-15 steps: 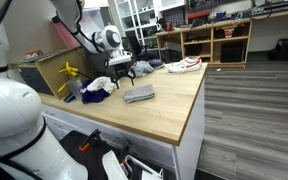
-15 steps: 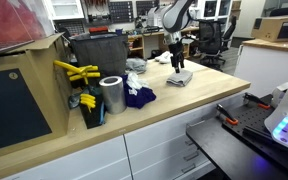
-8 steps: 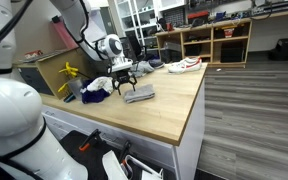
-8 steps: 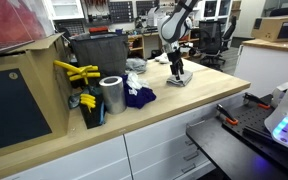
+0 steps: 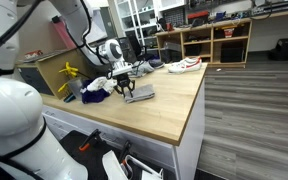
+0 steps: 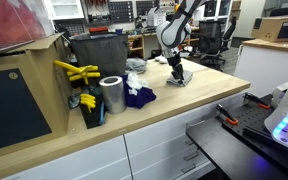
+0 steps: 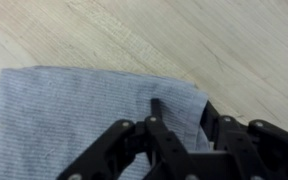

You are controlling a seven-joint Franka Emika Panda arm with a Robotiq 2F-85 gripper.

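A folded grey cloth (image 5: 141, 96) (image 6: 181, 78) lies flat on the wooden worktop (image 5: 154, 120). My gripper (image 5: 130, 91) (image 6: 175, 71) points down at a tilt onto its edge. In the wrist view the cloth (image 7: 74, 115) fills the left side, and my gripper (image 7: 182, 112) has one fingertip (image 7: 156, 106) pressed on the fabric and the other at the cloth's right border. The jaws stand partway in, with a strip of cloth between them. Whether they pinch it is not visible.
A dark blue cloth (image 6: 137, 97) and a white cloth (image 6: 136, 66) lie beside a metal can (image 6: 111, 95). Yellow tools (image 6: 74, 72) hang on a box by a black bin (image 6: 99, 52). A white shoe (image 5: 184, 65) sits at the worktop's far end.
The gripper has come down from above the grey cloth onto its edge. Its jaws have drawn in from wide open to partway.
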